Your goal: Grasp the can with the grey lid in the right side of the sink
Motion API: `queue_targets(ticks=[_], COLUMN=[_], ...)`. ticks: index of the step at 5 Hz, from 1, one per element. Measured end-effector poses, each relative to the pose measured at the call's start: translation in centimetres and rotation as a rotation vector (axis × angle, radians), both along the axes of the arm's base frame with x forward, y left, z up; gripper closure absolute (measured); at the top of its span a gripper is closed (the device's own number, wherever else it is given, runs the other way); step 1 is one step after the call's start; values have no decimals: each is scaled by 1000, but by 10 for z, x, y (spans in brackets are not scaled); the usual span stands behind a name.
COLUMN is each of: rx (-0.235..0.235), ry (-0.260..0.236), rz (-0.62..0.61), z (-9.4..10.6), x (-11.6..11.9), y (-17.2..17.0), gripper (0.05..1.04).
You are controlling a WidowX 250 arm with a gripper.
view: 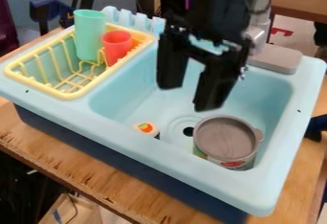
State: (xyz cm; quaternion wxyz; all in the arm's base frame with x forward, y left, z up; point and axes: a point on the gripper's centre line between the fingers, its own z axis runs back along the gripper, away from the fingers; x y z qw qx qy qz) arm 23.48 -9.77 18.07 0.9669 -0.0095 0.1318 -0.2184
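- The gripper (188, 95) hangs over the sink basin, its two fingers spread apart with nothing between them; it is open and empty.
- Below it, toward the front right of the basin in the camera view, a round can (226, 139) stands upright, its flat grey top facing up and a small tab jutting from its side. The gripper is above it and apart from it.
- Beside the can is the dark drain hole (188, 131). On its other side, close to the basin's front wall, is a small object with a white and orange top (147, 128); its lower part is hard to make out.
- As a judgement, this looks like a stage with no grasp made. Taking hold of either thing would call for lining up over it and lowering with the fingers open; the can looks wide for them, so its rim or tab may offer a better hold than its full width.
- The light-blue toy sink (268, 194) sits on a wooden worktop (96, 175). Behind the basin are a grey faucet (258, 35) and a flat grey-brown piece (277, 58).
- At the left, a yellow dish rack (70, 95) holds a tall green cup (89, 34) and a shorter red cup (117, 46), side by side.
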Motion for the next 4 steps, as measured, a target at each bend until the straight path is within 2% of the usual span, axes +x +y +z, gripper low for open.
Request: queue_targets(ticks=[1,2,4], rx=[-19,-29,-31], ry=[54,88,129], rz=[11,-6,-16], z=[-10,-20,-32], x=[-7,-11,-17], y=[-10,-21,-26], gripper=[87,87,87])
